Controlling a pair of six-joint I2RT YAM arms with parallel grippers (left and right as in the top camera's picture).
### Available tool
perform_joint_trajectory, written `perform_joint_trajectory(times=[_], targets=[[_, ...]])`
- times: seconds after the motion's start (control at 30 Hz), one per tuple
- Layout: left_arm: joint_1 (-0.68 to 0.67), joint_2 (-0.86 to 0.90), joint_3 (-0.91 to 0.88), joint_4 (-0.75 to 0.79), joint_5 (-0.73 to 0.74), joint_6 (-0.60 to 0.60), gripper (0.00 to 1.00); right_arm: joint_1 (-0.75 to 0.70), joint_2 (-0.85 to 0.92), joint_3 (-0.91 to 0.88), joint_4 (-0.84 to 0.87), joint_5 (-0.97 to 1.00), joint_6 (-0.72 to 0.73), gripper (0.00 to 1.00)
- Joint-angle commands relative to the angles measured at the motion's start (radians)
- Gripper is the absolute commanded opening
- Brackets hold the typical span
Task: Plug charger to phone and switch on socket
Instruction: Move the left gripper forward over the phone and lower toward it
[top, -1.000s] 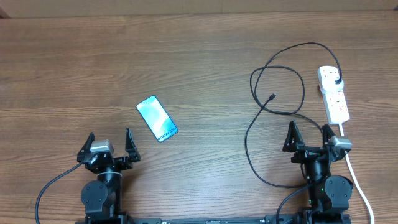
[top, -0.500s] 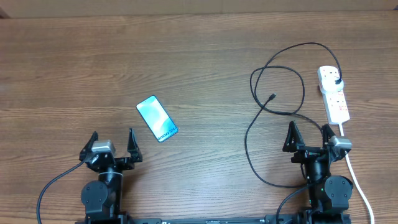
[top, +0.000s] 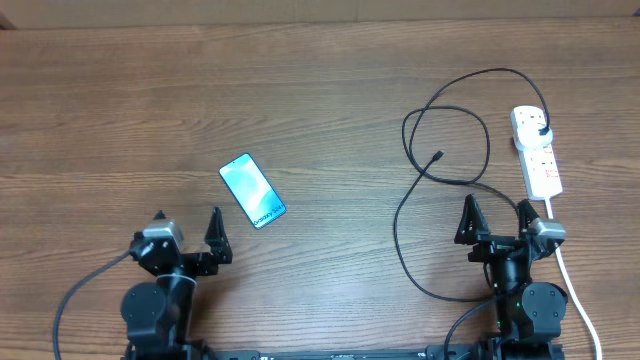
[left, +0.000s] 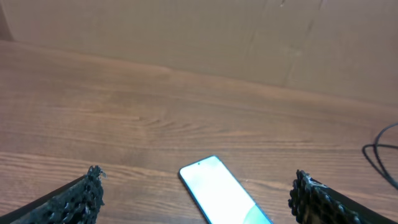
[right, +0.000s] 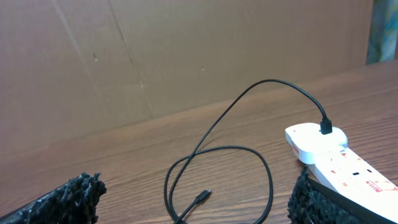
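Note:
The phone (top: 252, 190) lies face up on the wooden table, left of centre, its light-blue screen lit; it also shows in the left wrist view (left: 222, 196). My left gripper (top: 187, 230) is open and empty, just below and left of the phone. The black charger cable (top: 447, 180) loops on the right, its connector tip (top: 438, 156) loose on the table, also in the right wrist view (right: 203, 196). Its plug (top: 541, 131) sits in the white socket strip (top: 537, 152), seen too in the right wrist view (right: 339, 152). My right gripper (top: 495, 218) is open and empty below the loop.
The socket's thick white cord (top: 575, 290) runs down the right side past the right arm. A brown cardboard wall (right: 186, 56) stands behind the table's far edge.
My left arm has shifted slightly right, turning toward the phone. The right arm, phone and cable have not moved.

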Motion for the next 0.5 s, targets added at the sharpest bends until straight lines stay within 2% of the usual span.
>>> perform_joint_trajectory(times=[0.0, 0.23, 0.47], targets=[[0.005, 0.116, 0.109, -0.001, 0.035, -0.014, 1.00, 0.002, -0.009, -0.011, 0.002, -0.004, -0.005, 1.00], [0.005, 0.440, 0.336, -0.051, 0.169, -0.015, 1.00, 0.002, -0.009, -0.011, 0.002, -0.004, -0.005, 1.00], [-0.064, 0.815, 0.779, -0.434, 0.166, -0.015, 1.00, 0.002, -0.009, -0.011, 0.002, -0.004, -0.005, 1.00]])
